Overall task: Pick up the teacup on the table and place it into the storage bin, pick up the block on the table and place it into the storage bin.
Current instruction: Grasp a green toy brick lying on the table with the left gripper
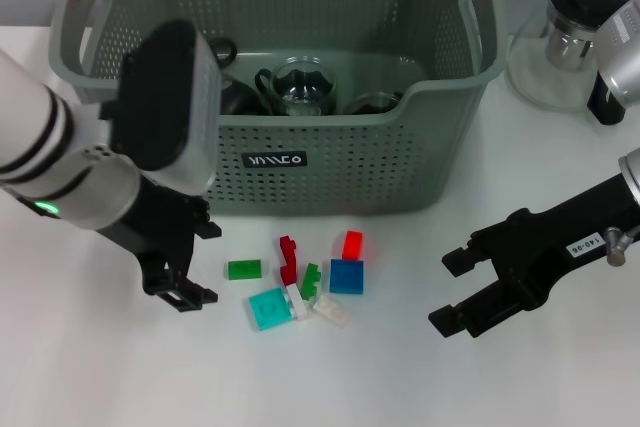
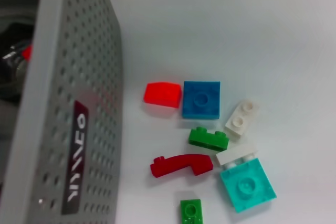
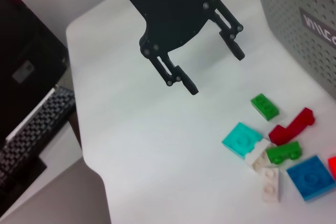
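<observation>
The storage bin (image 1: pixel 330 162) stands at the back centre, and its perforated wall (image 2: pixel 79 103) fills one side of the left wrist view. A glass teacup (image 1: pixel 300 87) sits inside it, with darker cups beside it. No teacup shows on the table. A cluster of blocks lies in front of the bin: a blue one (image 1: pixel 347 276) (image 2: pixel 201 99), a teal one (image 1: pixel 268 308) (image 2: pixel 248 185), a red one (image 1: pixel 352 244), a flat green one (image 1: pixel 244 269) and white ones. My left gripper (image 1: pixel 200 265) (image 3: pixel 216 73) hangs open just left of the flat green block. My right gripper (image 1: pixel 448 291) is open to the right of the cluster.
A glass teapot (image 1: pixel 560 47) with a black lid stands at the back right, beside the bin. In the right wrist view a keyboard (image 3: pixel 31 135) lies beyond the table's edge.
</observation>
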`<move>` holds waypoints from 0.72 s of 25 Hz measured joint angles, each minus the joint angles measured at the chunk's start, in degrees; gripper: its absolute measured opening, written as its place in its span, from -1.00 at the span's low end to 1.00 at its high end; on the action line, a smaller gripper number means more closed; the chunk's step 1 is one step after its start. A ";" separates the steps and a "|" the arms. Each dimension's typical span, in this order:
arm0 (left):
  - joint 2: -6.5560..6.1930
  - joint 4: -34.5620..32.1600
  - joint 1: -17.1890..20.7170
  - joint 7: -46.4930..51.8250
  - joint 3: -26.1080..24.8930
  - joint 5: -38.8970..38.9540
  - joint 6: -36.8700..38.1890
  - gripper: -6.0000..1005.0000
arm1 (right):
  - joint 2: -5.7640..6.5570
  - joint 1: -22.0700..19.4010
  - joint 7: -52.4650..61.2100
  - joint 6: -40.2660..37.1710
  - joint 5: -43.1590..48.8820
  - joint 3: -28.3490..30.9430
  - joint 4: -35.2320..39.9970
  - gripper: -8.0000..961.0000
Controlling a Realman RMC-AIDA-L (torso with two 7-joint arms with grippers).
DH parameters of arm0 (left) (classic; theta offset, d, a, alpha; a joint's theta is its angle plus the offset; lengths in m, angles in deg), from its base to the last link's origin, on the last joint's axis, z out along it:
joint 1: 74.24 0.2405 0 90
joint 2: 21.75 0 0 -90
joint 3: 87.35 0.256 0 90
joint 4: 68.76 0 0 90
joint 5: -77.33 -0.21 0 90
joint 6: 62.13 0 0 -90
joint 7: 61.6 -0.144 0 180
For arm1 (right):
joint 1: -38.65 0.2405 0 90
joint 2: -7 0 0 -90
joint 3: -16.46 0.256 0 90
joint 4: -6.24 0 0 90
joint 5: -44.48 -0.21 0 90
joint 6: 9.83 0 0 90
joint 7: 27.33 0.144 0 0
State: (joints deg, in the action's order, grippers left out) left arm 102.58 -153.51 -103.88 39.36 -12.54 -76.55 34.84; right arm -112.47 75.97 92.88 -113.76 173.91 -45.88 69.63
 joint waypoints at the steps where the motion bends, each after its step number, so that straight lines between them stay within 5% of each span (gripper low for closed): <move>1: 0.01 0.42 -0.04 0.88 1.31 -0.39 -0.62 0.47 | 0.00 0.06 0.00 0.02 0.30 0.03 -0.01 0.97; 18: 0.01 5.17 -2.18 6.57 9.69 -3.59 -6.13 0.47 | -0.48 0.39 -0.37 0.65 2.10 -0.36 -0.05 0.97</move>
State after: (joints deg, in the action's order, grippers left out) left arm 102.59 -148.34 -106.06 45.93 -2.85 -80.14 28.71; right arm -112.95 76.36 92.51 -113.10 176.01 -46.24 69.58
